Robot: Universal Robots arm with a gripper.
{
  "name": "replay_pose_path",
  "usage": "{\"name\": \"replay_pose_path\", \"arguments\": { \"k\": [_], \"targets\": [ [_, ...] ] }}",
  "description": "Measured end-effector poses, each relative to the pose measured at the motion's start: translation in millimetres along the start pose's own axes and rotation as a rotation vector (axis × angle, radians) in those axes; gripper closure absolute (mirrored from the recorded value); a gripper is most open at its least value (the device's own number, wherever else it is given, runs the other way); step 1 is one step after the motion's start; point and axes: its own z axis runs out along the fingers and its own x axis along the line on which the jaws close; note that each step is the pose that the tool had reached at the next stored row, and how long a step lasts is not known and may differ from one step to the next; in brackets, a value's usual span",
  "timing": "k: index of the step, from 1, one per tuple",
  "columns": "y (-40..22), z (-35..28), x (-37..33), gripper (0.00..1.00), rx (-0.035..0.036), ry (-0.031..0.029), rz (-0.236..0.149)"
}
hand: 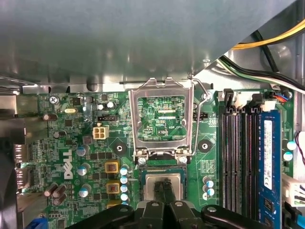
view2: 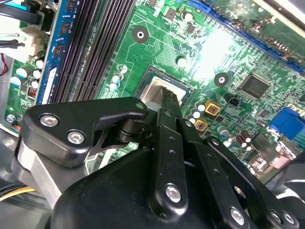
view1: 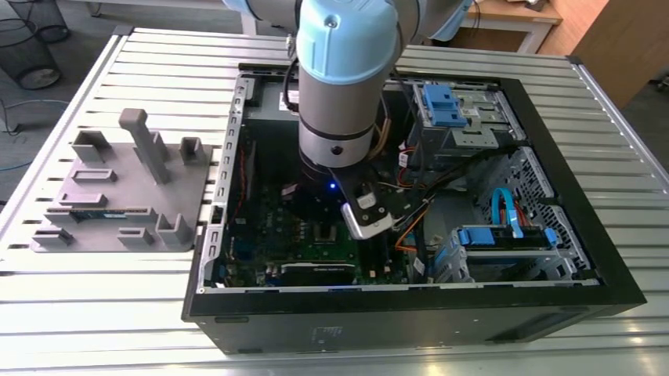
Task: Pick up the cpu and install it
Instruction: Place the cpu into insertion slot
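Note:
The cpu [hand: 149, 184] is a small square chip with a silver top. It lies flat in the socket of the green motherboard [hand: 71, 143] inside the open computer case [view1: 585, 258]. In both wrist views my gripper [hand: 164, 185] hangs right over it, with its two thin black fingers pressed together at the middle of the chip [view2: 153, 90]. Whether the gripper [view2: 169, 98] touches the metal top I cannot tell. The socket's metal load plate [hand: 162, 117] stands swung up, beside the cpu. In the exterior view the arm [view1: 345, 78] reaches straight down into the case.
Black memory slots [hand: 236, 157] and a blue memory stick [hand: 269, 162] run beside the socket. Cables [view1: 418, 211] and blue drive cages [view1: 452, 106] crowd the case on the exterior view's right. A grey parts fixture [view1: 115, 196] sits on the slatted table at that view's left.

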Motion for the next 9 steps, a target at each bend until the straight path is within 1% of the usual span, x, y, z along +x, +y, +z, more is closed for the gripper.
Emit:
{"name": "replay_pose_path", "arguments": {
  "k": [9],
  "targets": [
    [-0.4,-13.7,-0.1,0.89,0.0001,0.0001,0.0]
  ]
}}
